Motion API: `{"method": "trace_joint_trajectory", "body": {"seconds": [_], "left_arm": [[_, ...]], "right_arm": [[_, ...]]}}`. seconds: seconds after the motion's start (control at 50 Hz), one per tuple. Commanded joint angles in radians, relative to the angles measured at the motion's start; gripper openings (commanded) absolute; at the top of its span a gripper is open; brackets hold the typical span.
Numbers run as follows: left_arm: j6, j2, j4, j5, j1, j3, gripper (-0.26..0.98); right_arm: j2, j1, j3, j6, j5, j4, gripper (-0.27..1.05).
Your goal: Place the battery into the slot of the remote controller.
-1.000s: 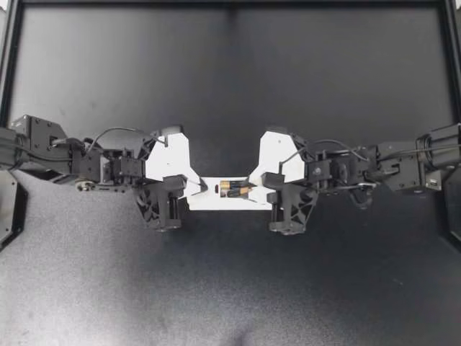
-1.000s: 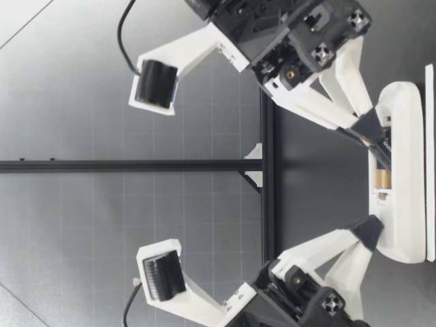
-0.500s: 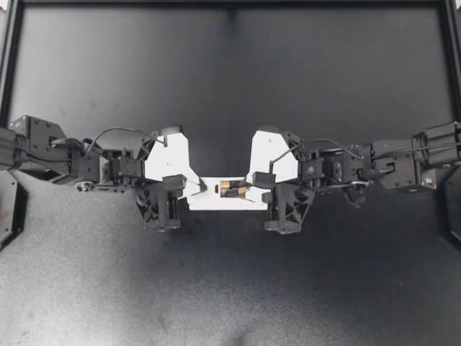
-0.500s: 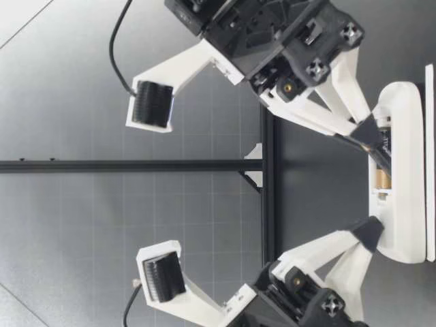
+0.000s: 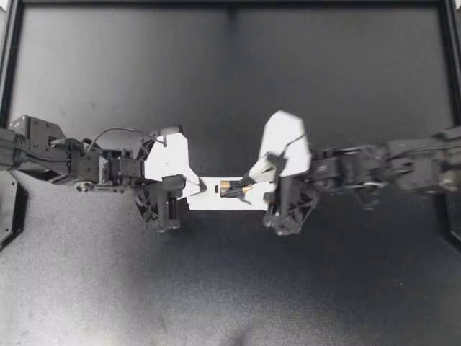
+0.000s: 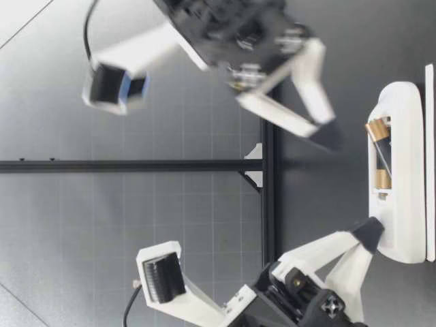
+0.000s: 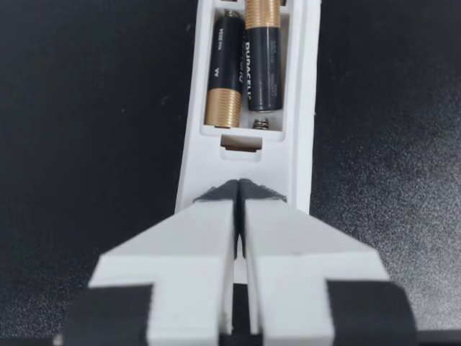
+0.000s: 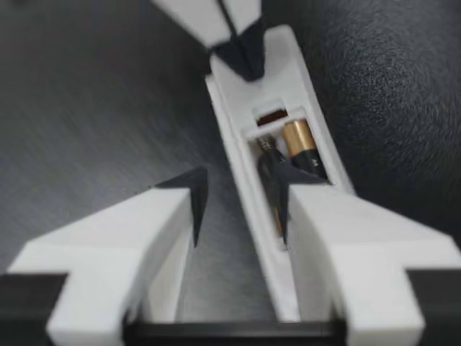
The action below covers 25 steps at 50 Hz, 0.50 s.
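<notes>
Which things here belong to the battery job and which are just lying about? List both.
Job in hand:
remote controller
batteries in its slot
left gripper, shut, tips on the remote's end
right gripper, open, above the remote

Not part of it:
table
black rail

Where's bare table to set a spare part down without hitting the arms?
Free: the table between the frame rail and the remote, and the wide stretch on the remote's other side. Crowded: the middle strip, where left gripper and right gripper flank the remote from both ends.
</notes>
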Motion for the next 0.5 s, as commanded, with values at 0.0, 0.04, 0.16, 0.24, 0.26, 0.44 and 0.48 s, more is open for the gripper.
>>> {"method": "trace_joint_trajectory", "body": {"seconds": [0.0, 0.04, 0.16, 0.24, 0.26, 0.44, 0.48], "left_arm": [[-0.002, -0.011, -0.002, 0.006, -0.005, 0.003, -0.15], [-0.002, -0.011, -0.002, 0.006, -0.005, 0.003, -0.15], [0.0, -0.011, -0.002, 0.006, -0.003, 0.003, -0.15], [0.0, -0.012, -0.002, 0.006, -0.005, 0.003, -0.15], [0.0, -0.012, 0.0, 0.006, -0.003, 0.003, -0.15], [-0.003, -0.011, -0.003, 0.006, -0.005, 0.005, -0.15], [-0.003, -0.012, -0.003, 0.006, -0.005, 0.005, -0.15]], "right_arm": [[-0.06, 0.002, 0.041, 0.138, -0.101, 0.049, 0.43], [-0.066, -0.002, 0.063, 0.212, -0.129, 0.075, 0.41], [-0.072, -0.011, 0.115, 0.44, -0.181, 0.1, 0.28], [-0.069, -0.02, 0.129, 0.537, -0.178, 0.1, 0.18], [-0.069, -0.021, 0.129, 0.555, -0.176, 0.1, 0.15], [-0.058, -0.035, 0.106, 0.638, -0.084, 0.1, -0.04], [-0.054, -0.037, 0.091, 0.644, -0.046, 0.1, -0.08]]}}
